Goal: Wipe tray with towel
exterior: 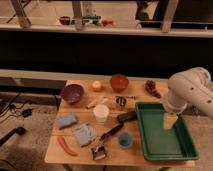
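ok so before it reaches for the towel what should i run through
1. Towel found: the small rumpled pale grey-blue cloth towel lies on the wooden table, left of the tray: ok.
2. Gripper free: jaws open, nothing held: ok.
3. Gripper at the towel: it hangs over the large green plastic tray, away from the towel: not ok.
4. Tray floor bare for wiping: ok.
5. Clear path to the towel: a black-handled tool and a small blue cup lie between tray and towel: not ok.
6. Right cloth picked out: the brighter blue rectangular pad lies apart from the towel: ok.
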